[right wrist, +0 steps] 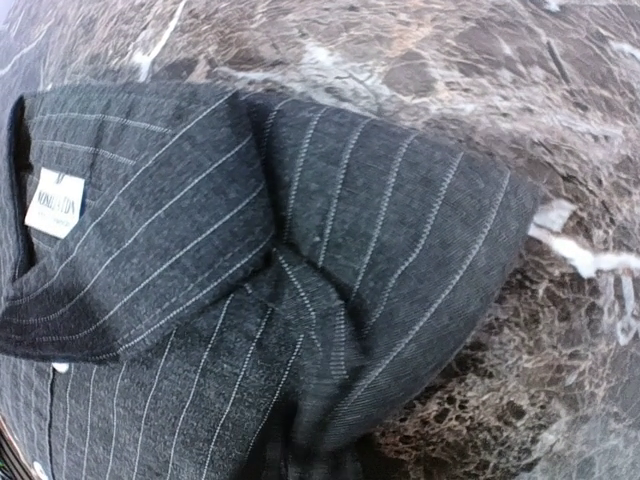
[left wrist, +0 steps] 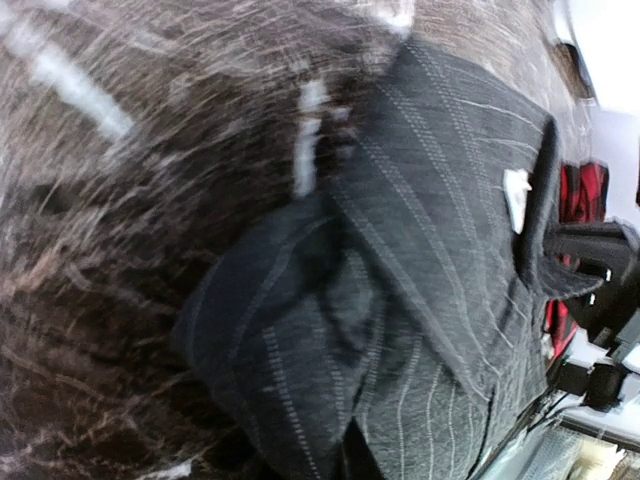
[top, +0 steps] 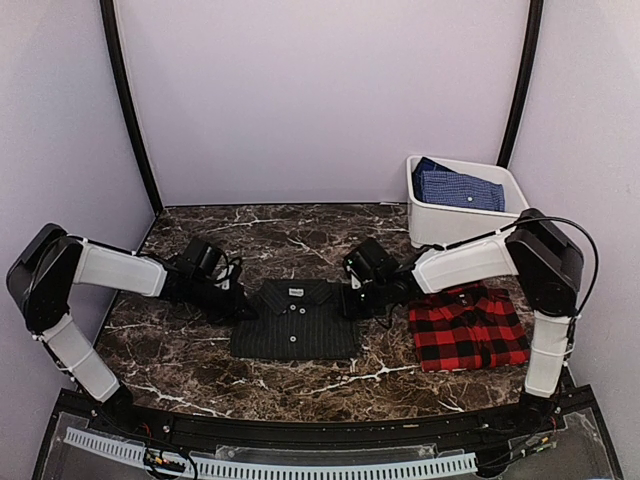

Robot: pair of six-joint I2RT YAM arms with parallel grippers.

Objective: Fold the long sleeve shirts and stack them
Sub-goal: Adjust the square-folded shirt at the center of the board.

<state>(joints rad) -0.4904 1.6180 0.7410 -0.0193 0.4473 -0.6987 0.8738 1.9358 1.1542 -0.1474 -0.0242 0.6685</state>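
Observation:
The charcoal pinstripe shirt (top: 296,320) lies folded, collar to the far side, in the middle of the marble table (top: 200,360). My left gripper (top: 243,308) is at its left shoulder and my right gripper (top: 352,300) at its right shoulder. In the left wrist view the shoulder cloth (left wrist: 300,330) puckers into the jaws at the bottom edge; the dark fingertips show there. The right wrist view shows the same pucker (right wrist: 330,330) beside the collar label (right wrist: 55,203). The red-and-black plaid shirt (top: 468,326) lies folded to the right.
A white bin (top: 430,225) at the back right holds a folded blue shirt (top: 460,188). Pale walls enclose the table on three sides. The plaid shirt (left wrist: 580,190) and the right gripper's body (left wrist: 595,250) show at the far right of the left wrist view.

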